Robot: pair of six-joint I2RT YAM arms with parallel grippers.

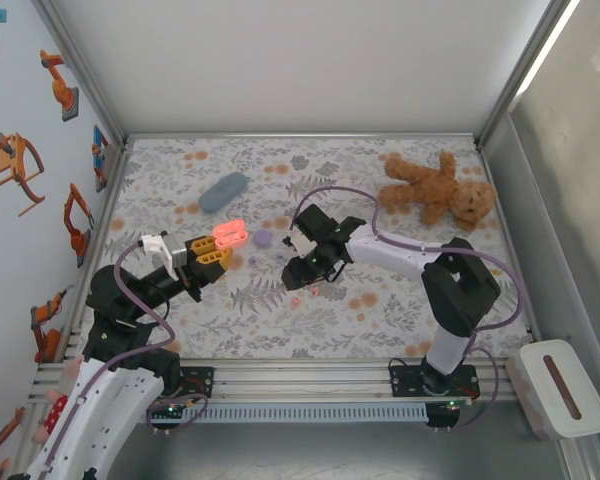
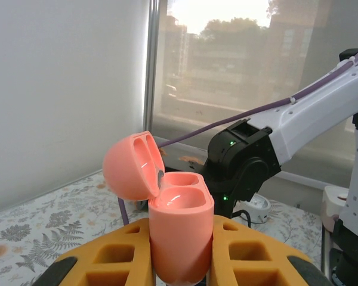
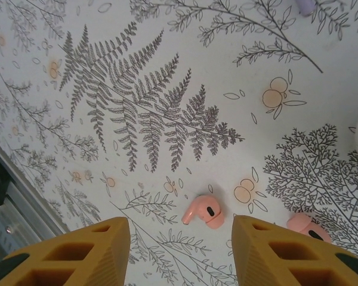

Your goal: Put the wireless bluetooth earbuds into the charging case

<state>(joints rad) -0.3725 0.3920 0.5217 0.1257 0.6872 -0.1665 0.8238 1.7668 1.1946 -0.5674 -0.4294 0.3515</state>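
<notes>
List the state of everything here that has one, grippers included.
pink charging case: lid open, both wells empty.
left gripper: shut on the pink charging case.
right gripper: open, empty, above the table.
pink earbud: loose on the table, not in a case.
second pink earbud: loose on the table beside it.
blue-grey case: closed, lying flat.
teddy bear: lying flat.

Cloth (image 3: 322,53) bare around pink earbud (image 3: 203,211); second earbud (image 3: 302,222) near.
</notes>
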